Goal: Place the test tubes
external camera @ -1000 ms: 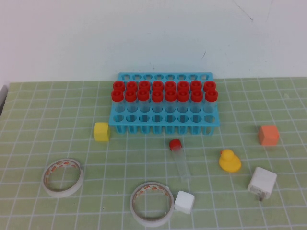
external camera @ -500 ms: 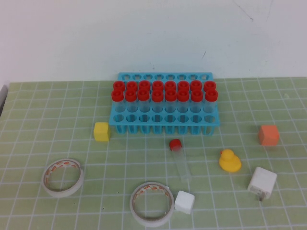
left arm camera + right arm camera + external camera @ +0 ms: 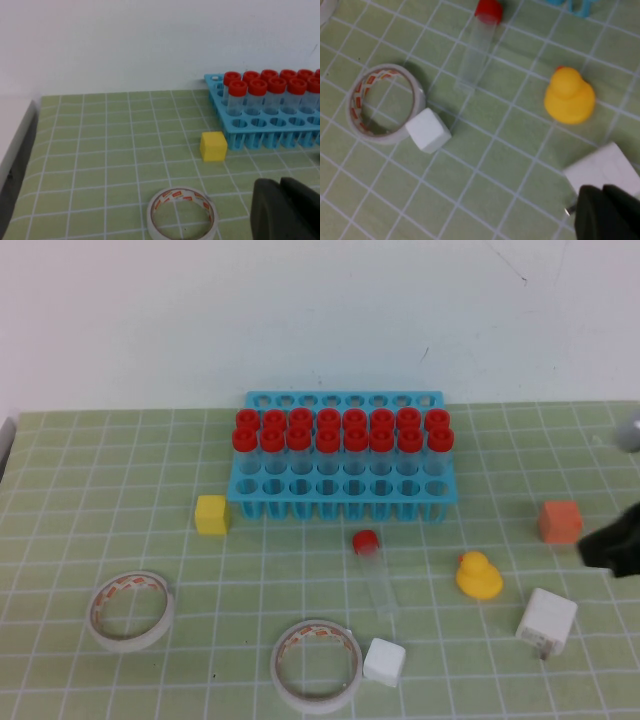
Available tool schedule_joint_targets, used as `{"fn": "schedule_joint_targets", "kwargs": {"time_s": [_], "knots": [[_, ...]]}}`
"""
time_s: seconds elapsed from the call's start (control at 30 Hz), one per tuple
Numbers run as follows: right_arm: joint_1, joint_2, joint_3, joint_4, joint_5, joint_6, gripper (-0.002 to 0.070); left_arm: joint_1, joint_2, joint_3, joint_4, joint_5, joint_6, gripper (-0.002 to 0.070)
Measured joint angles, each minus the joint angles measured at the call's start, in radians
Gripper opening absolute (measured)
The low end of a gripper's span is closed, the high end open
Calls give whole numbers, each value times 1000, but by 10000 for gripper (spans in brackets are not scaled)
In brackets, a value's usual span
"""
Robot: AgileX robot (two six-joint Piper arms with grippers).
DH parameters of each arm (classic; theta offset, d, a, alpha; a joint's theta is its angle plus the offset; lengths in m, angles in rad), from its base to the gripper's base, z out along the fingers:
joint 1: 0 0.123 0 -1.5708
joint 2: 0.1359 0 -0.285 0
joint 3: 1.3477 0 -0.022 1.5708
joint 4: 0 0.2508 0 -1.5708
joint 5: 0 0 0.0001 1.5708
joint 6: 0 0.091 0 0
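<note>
- Well advanced, judging by the blue rack [image 3: 340, 502]: two rows filled with red-capped tubes [image 3: 342, 430] standing upright, with the back row of holes and the front rows empty.
- Left to place: one loose tube [image 3: 375, 575], lying flat on the green mat in front of the rack with its red cap toward the rack. Between the yellow cube [image 3: 212, 514] and the rubber duck [image 3: 478, 575], touching neither.
- Not yet gripped or touched by either arm.
- Right gripper [image 3: 600, 545]: closed on nothing, at the right edge of the table. Just beside the orange cube [image 3: 559, 522], near the white plug [image 3: 546, 622], well apart from the loose tube.
- Left gripper [image 3: 280, 210]: closed too and empty. Out of sight from above, low on the left side near a tape roll [image 3: 182, 217].
- Probably next: open up on the right, reach in past the duck, lift the tube, stand it in a free hole.
- Worth minding: the white cube [image 3: 384, 661] and the second tape roll [image 3: 316, 662], both near the tube's clear end.
</note>
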Motion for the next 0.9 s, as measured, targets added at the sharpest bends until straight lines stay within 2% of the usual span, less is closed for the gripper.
{"fn": "schedule_joint_targets", "kwargs": {"time_s": [0.23, 0.27, 0.37, 0.77, 0.9], "knots": [[222, 201, -108, 8, -113, 10, -1, 0, 2, 8, -5, -10, -18, -1], [285, 269, -157, 1, -130, 13, -1, 0, 2, 8, -7, -12, -18, -1], [354, 372, -240, -42, -134, 28, -1, 0, 2, 8, -8, -12, -18, -1], [439, 667, -554, -343, 10, 225, -1, 0, 2, 8, -8, -16, -19, -1], [445, 723, -616, -375, 43, 288, 1, 0, 2, 8, -8, -24, -19, -1]]}}
